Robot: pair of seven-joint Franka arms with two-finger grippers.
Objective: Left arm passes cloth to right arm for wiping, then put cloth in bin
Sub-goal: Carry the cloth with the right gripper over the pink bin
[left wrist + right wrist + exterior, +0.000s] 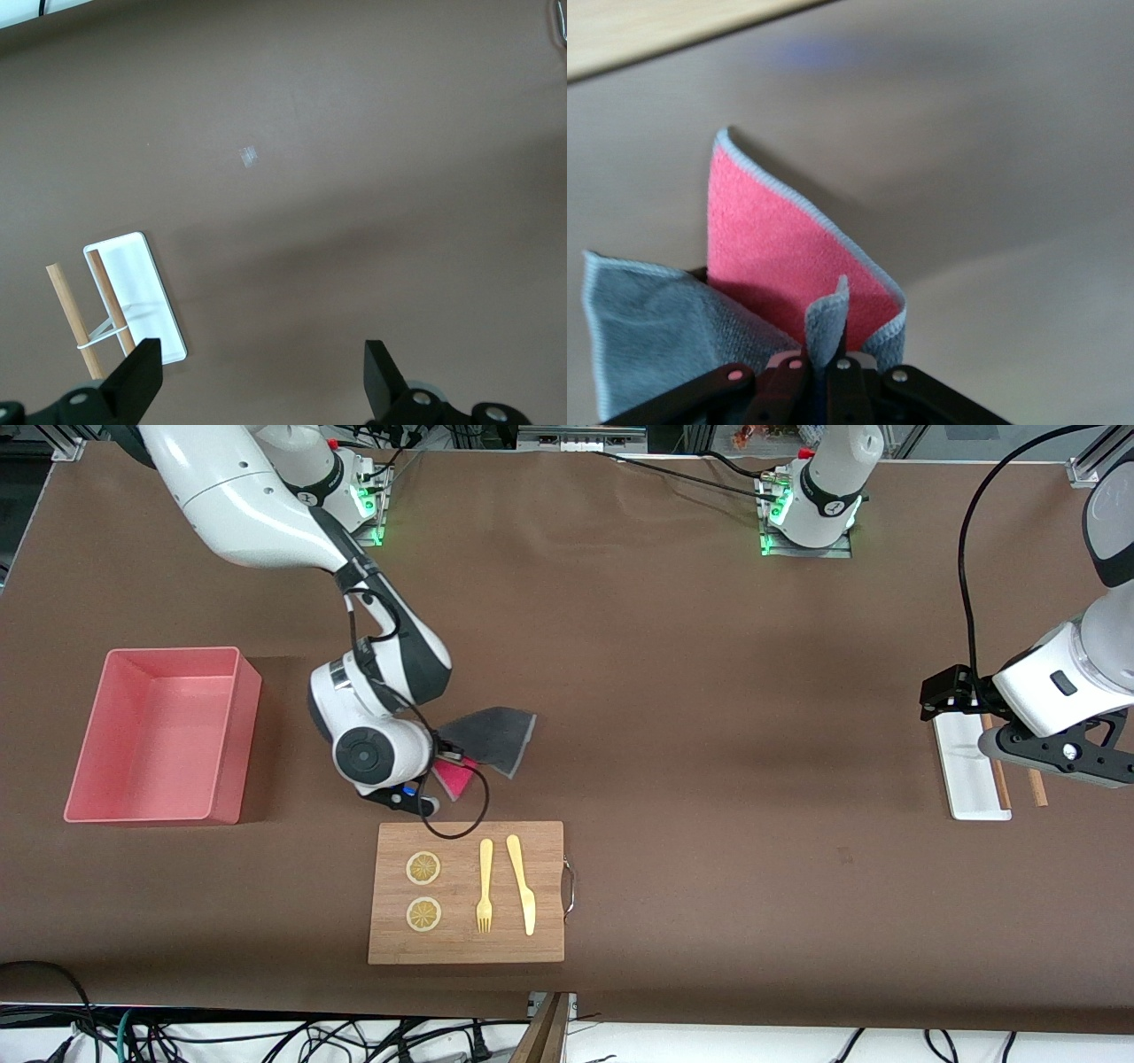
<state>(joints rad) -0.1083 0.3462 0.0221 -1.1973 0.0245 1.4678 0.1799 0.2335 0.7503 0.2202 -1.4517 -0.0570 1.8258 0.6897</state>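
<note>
My right gripper (440, 762) is shut on the cloth (493, 735), which hangs from it over the brown table, beside the wooden board's edge that lies farthest from the front camera. In the right wrist view the cloth (775, 252) shows its pinkish-red face and a grey fold pinched in the gripper (829, 359). The pink bin (237, 726) stands empty toward the right arm's end of the table. My left gripper (950, 695) is open and empty over the small white tray (961, 771); in the left wrist view it (261, 359) has its jaws wide apart.
The wooden board (465, 948) holds two lemon slices (423, 868), a yellow fork (485, 886) and a yellow knife (523, 886). Wooden sticks (66, 305) lie along the white tray (146, 274) at the left arm's end.
</note>
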